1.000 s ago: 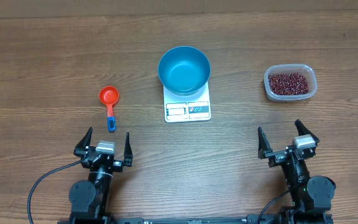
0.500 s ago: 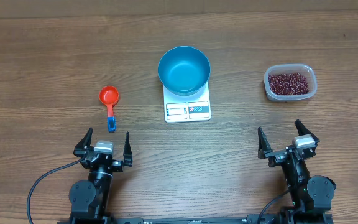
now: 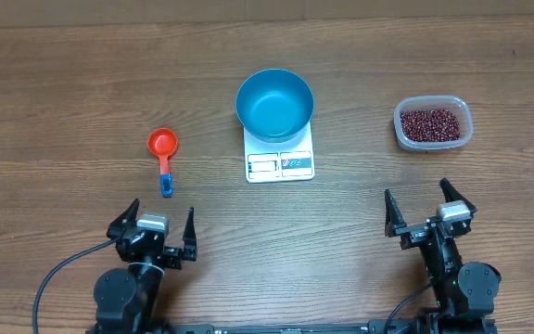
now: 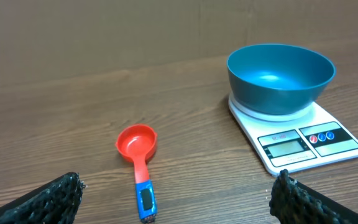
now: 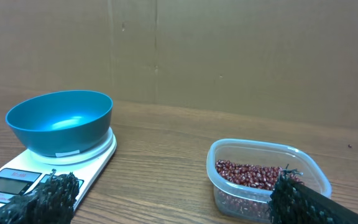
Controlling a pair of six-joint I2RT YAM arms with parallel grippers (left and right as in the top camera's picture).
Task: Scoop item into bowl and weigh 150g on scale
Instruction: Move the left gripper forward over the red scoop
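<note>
The bright blue bowl (image 3: 274, 103) stands empty on the white scale (image 3: 280, 164) at the table's middle back. The item, dark red beans (image 3: 431, 122), fills a clear tub (image 3: 463, 116) at the right. A red scoop with a blue handle end (image 3: 163, 148) lies to the left of the scale. My left gripper (image 3: 162, 211) is open near the front edge, just in front of the scoop (image 4: 138, 155). My right gripper (image 3: 416, 191) is open in front of the tub (image 5: 266, 149). Neither holds anything. The bowl (image 4: 280, 78) and scale (image 4: 303, 146) appear at the right of the left wrist view.
Bare wooden tabletop (image 3: 82, 83) surrounds the objects. A brown cardboard wall (image 5: 229, 50) rises behind the table. Black cables trail from both arm bases at the front edge.
My left arm has shifted slightly toward the front edge. The right arm and all objects are as before.
</note>
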